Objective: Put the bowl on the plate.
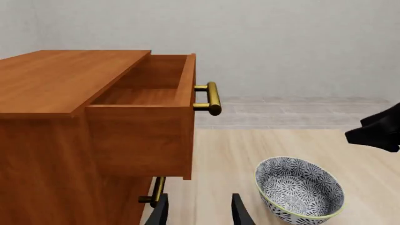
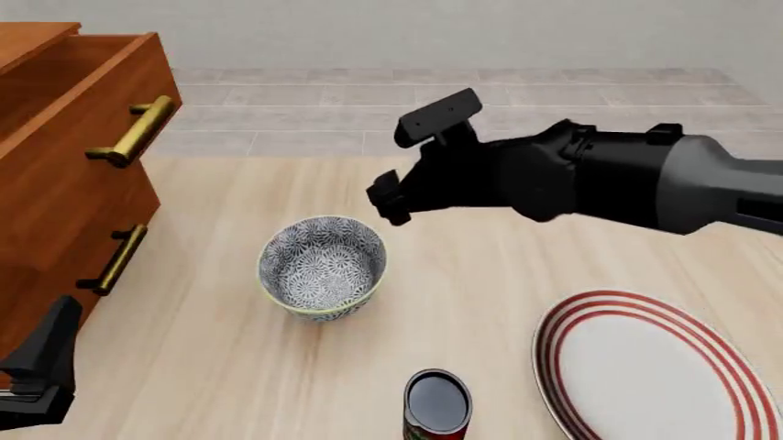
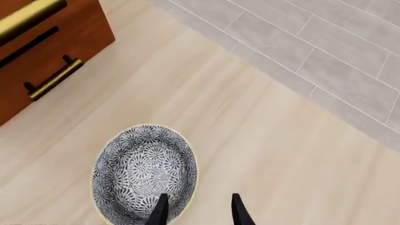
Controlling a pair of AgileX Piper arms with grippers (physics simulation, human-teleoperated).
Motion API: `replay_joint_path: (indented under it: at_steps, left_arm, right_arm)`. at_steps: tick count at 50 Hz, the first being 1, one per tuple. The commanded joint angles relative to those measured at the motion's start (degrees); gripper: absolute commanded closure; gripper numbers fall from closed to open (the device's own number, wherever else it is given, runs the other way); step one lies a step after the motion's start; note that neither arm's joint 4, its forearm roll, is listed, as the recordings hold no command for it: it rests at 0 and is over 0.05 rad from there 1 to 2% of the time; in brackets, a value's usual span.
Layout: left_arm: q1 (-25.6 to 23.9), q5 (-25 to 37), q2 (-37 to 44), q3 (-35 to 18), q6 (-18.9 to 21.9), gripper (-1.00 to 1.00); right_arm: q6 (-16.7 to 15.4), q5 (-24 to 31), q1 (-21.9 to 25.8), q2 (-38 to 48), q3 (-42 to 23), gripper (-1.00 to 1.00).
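A: Bowl (image 2: 323,267) first: where does it sit?

B: Upright on the table (image 2: 490,275), empty, not yet on anything. Taking the bowl as the landmark, the plate (image 2: 661,367) lies to its right and nearer the camera, well apart from it. The small dark can (image 2: 435,403) stands nearer the camera than the bowl, between bowl and plate. The wooden drawer cabinet (image 2: 61,165) is to the bowl's left, its top drawer pulled open.

A: Which arm is nearer?

B: The right one, clearly. The right gripper (image 2: 394,197) hangs above the table just beyond the bowl's far right rim, not touching it. In the right wrist view its two fingertips point down at the near edge of the bowl, one tip over the rim, the other over bare table just outside it.

A: And its jaws?

B: Parted, holding nothing; the gap shows in the right wrist view (image 3: 198,208).

A: The left gripper (image 2: 43,367)?

B: Low at the front view's near left corner, by the cabinet, well apart from the bowl. Its own camera shows the fingers spread with nothing between them (image 1: 198,208).

A: So the coming move?

B: I judge it a descent. The bowl is round, so no axis matters; the fingers must straddle the rim wall, one inside, one outside. Then carry rightward to the plate.
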Motion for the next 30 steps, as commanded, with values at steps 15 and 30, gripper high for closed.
replay_joint_path:
  at_steps: [15,30]
  left_arm:
    - [0.00,0.00,0.00,0.00,0.00,-1.00]
    - [0.00,0.00,0.00,0.00,0.00,-1.00]
  right_arm:
    - [0.99,4.01,1.86,11.85,-8.71,-1.00]
    - [0.93,5.12,1.63,17.82,-12.42,-1.00]
